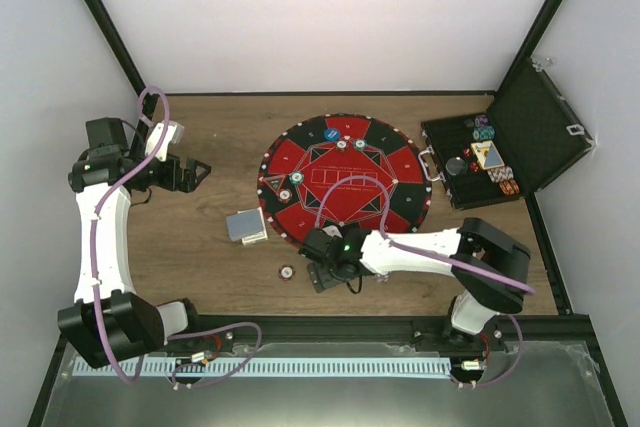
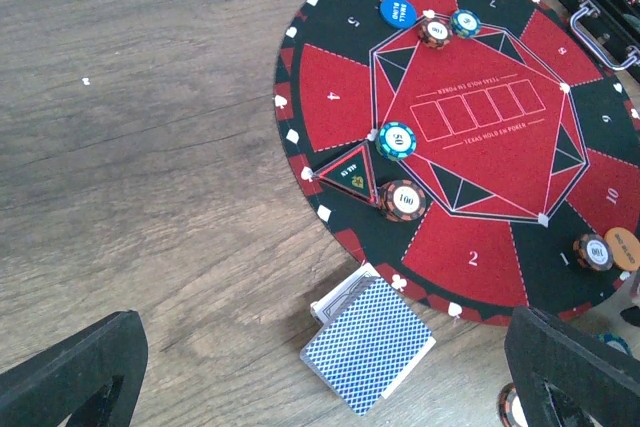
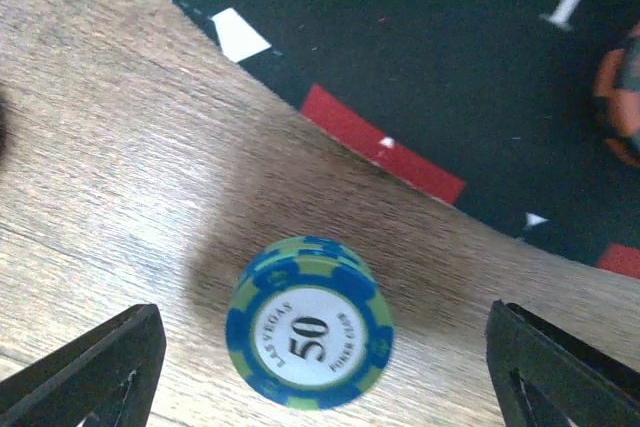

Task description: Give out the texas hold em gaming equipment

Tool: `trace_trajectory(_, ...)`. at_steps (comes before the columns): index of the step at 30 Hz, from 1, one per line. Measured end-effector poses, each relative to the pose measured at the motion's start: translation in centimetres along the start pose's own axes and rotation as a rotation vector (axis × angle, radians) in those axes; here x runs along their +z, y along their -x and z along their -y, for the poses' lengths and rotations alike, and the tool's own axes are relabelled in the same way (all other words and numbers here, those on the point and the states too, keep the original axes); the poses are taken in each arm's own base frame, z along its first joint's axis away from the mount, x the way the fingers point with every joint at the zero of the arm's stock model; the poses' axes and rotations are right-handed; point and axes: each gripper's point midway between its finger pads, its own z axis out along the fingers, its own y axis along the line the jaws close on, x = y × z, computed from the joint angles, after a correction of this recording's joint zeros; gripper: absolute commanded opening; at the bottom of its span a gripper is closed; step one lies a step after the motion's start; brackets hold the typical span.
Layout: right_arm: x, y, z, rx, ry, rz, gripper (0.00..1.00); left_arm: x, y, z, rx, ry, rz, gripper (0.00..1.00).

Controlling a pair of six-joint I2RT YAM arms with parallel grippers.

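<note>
The round red-and-black poker mat (image 1: 345, 182) lies mid-table with several chips on it, among them a teal 50 chip (image 2: 396, 139) and a red 100 chip (image 2: 404, 200). The deck of blue-backed cards (image 1: 246, 225) lies on the wood by the mat's left edge; it also shows in the left wrist view (image 2: 368, 344). My left gripper (image 1: 190, 175) is open and empty, up and left of the deck. My right gripper (image 1: 335, 269) is open over the wood at the mat's near edge. A short blue-green 50 chip stack (image 3: 308, 322) sits between its fingers (image 3: 90, 372), untouched.
A red-and-white chip (image 1: 286, 271) lies on the wood left of my right gripper. The black hinged case (image 1: 500, 147) stands open at the right with chips and cards inside. An orange chip (image 2: 622, 247) and a red chip (image 2: 592, 252) sit at the mat's near rim.
</note>
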Motion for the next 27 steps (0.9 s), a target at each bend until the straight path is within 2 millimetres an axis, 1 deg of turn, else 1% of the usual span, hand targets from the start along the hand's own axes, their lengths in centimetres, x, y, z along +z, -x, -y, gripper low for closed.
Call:
trace_trajectory(3,0.7,-0.4,-0.7,-0.002,0.009,-0.013,0.87,-0.1,0.0,0.1,0.002,0.002,0.003,1.00)
trace_trajectory(6,1.1,-0.6,-0.9,-0.003,0.010,-0.022,0.84,-0.1,0.1,0.1,0.003,0.002,0.004,1.00)
trace_trajectory(15,1.3,-0.4,-0.8,-0.004,-0.004,-0.012,0.64,-0.1,0.0,0.1,0.002,0.002,0.003,1.00)
trace_trajectory(27,1.2,-0.3,-0.6,-0.016,-0.022,-0.017,0.61,0.0,-0.1,0.1,-0.001,0.000,0.000,1.00)
